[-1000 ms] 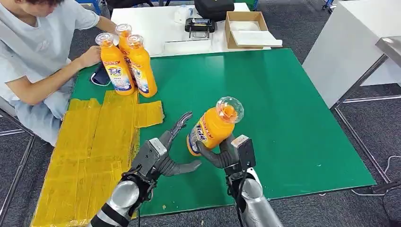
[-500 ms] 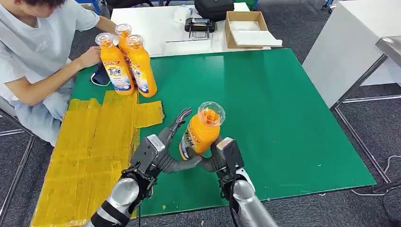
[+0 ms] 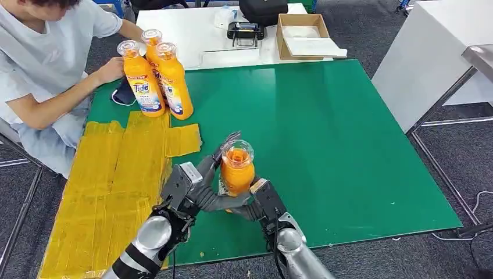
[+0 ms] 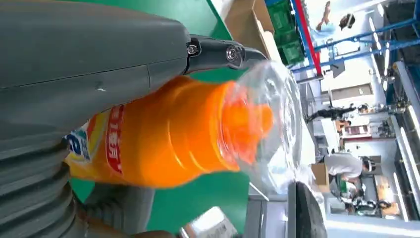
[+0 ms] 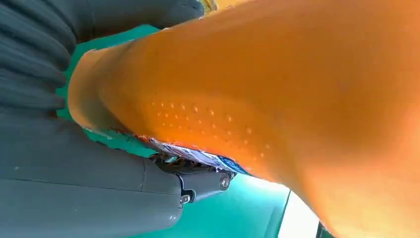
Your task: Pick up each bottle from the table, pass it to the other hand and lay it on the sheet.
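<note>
Handover step, mid-transfer. Orange plastic detergent bottle with clear domed cap (image 3: 236, 168) is upright in the air, above the green tabletop (image 3: 349, 145), between the two hands. Right hand (image 3: 263, 200) holds it from below and from the side; in the right wrist view its thick grey thumb lies against the bottle's lower body, so I judge it grasping. Left hand (image 3: 195, 189) is up against the bottle's other side, fingers (image 3: 224, 145) reaching up behind it and thumb underneath. In the left wrist view a dark finger (image 4: 223, 52) lies along the bottle's shoulder, but whether that hand has actually clenched I cannot tell.

Next move, as I judge it: left hand must firm its hold around the body before the right lets go, then carry the bottle over to the yellow crinkled sheet (image 3: 116, 174) on the robot's left and lay it on its side.

Materials: bottle body is smooth moulded plastic, tapering to a ribbed neck, with small raised dots low on one face (image 5: 208, 116) and a glossy printed label. Cap is thin, transparent, shiny. Sheet looks wrinkled, pieced from strips. Tabletop is flat and glossy.

Three matching orange bottles (image 3: 154, 75) stand at the far corner beside a seated person (image 3: 46, 64).
</note>
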